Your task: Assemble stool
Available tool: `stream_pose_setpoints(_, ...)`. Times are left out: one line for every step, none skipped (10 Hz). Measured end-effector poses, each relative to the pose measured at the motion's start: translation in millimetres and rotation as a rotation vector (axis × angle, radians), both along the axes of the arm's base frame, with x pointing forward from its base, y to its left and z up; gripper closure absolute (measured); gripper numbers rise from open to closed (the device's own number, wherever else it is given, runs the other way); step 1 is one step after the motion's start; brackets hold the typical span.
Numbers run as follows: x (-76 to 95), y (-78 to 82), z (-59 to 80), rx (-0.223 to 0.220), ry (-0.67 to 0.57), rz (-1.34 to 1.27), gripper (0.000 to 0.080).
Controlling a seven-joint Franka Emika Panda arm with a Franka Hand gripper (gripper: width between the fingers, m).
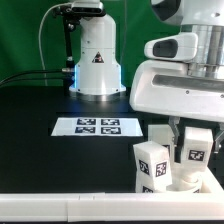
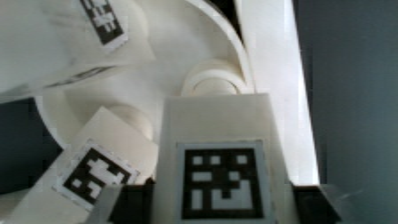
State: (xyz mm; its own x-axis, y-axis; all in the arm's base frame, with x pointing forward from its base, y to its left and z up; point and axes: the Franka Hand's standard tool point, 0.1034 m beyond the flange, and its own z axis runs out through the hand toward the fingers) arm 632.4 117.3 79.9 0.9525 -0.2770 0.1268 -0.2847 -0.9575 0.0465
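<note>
My gripper [image 1: 192, 158] is shut on a white stool leg [image 1: 194, 146] with a black-and-white tag, held upright at the exterior view's right, just above the white round seat [image 1: 186, 184]. A second tagged leg [image 1: 151, 164] stands upright on the seat beside it. In the wrist view the held leg [image 2: 221, 150] sits between the dark fingers [image 2: 143, 200], tag facing the camera. Beyond it lies the seat [image 2: 169, 55] with a round socket [image 2: 215, 82]. Two other legs show beside it.
The marker board [image 1: 86, 125] lies on the black table in the middle. The robot's white base [image 1: 97, 60] stands at the back. A long white corner rail [image 1: 80, 207] runs along the front edge, right by the seat.
</note>
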Motion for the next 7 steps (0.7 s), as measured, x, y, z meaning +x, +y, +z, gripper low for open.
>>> stream_pose_setpoints(-0.7, -0.6, -3.0, -0.002, 0.002, 0.000, 0.0466)
stream_pose_setpoints(-1.0, 0.1, -6.7, -0.003, 0.001, -0.001, 0.0466)
stream_pose_setpoints(1.1, 3.6, -7.0, -0.001, -0.015, 0.000, 0.0466)
stream_pose_setpoints(1.1, 4.1, -7.2, -0.006, -0.022, 0.007, 0.0466)
stream_pose_setpoints(0.8, 4.7, -7.1, -0.011, -0.025, 0.010, 0.0466)
stream_pose_setpoints(-0.9, 6.7, -7.7, -0.028, -0.027, 0.007, 0.0466)
stream_pose_setpoints(-4.2, 10.1, -10.5, -0.050, -0.029, 0.000, 0.0466)
